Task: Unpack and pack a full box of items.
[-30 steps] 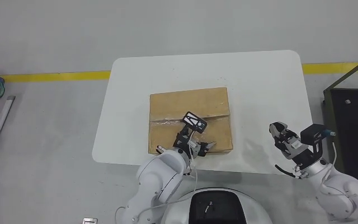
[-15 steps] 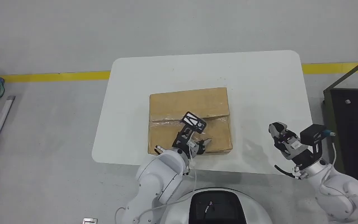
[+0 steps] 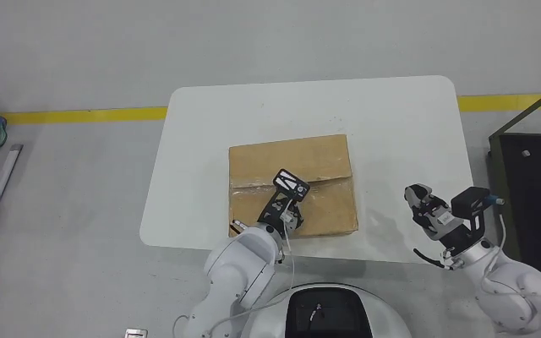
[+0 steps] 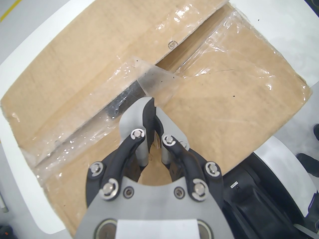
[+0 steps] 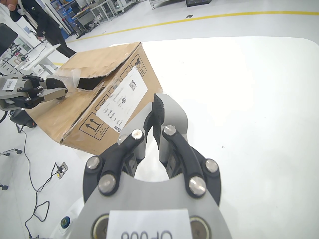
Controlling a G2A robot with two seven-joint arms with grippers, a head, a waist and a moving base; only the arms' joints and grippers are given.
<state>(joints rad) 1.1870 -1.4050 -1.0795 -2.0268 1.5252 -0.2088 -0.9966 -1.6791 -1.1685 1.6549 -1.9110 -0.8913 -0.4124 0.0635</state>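
Observation:
A brown cardboard box (image 3: 287, 160) lies mid-table, its top flaps (image 4: 87, 50) covered with clear tape. My left gripper (image 4: 149, 103) is over the near half of the box at the centre seam, shut on a loose strip of clear tape (image 4: 154, 75). In the top view the left gripper (image 3: 292, 221) sits at the box's near edge. From the right wrist, one flap (image 5: 99, 58) bulges up over a dark gap, with the left gripper (image 5: 57, 89) beside it. My right gripper (image 5: 157, 105) is shut on nothing, above bare table to the right of the box (image 3: 417, 196).
The white table (image 3: 406, 118) has free room right of and behind the box. A dark cabinet (image 3: 520, 160) stands off the table's right edge. The box's side carries a white label (image 5: 122, 103).
The left gripper's fingers, spread a second ago, have come together at the seam. The box has slid slightly to the right. The right arm has barely moved.

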